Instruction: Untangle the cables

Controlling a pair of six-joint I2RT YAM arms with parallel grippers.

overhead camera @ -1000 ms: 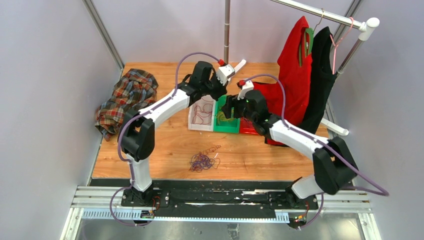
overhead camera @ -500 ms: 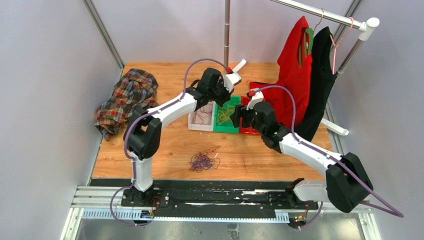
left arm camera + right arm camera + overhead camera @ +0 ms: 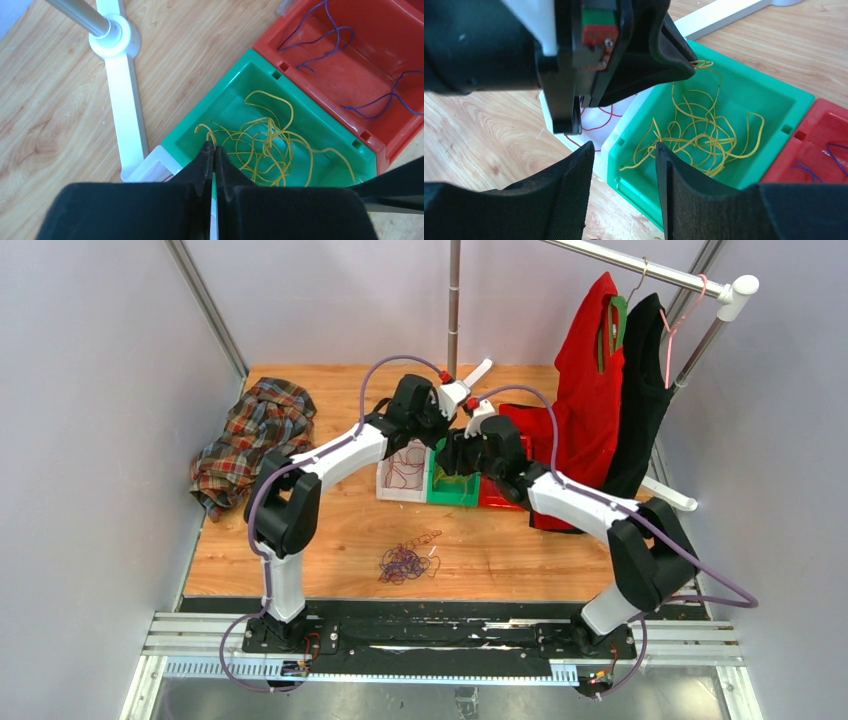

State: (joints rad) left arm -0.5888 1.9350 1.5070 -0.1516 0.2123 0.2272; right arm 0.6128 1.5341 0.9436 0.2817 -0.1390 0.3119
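Over the green bin (image 3: 345, 172), the left gripper (image 3: 213, 148) is pressed together on a loop of a yellow cable (image 3: 703, 64), lifted from the yellow tangle (image 3: 265, 142) inside. The right gripper (image 3: 624, 150) hovers nearby with its jaws apart, holding nothing. Purple strands (image 3: 330, 35) lie in the red bin (image 3: 385, 60), dark red ones (image 3: 405, 470) in the white bin (image 3: 384, 488). A purple bunch (image 3: 404, 563) lies loose on the tabletop (image 3: 500, 550).
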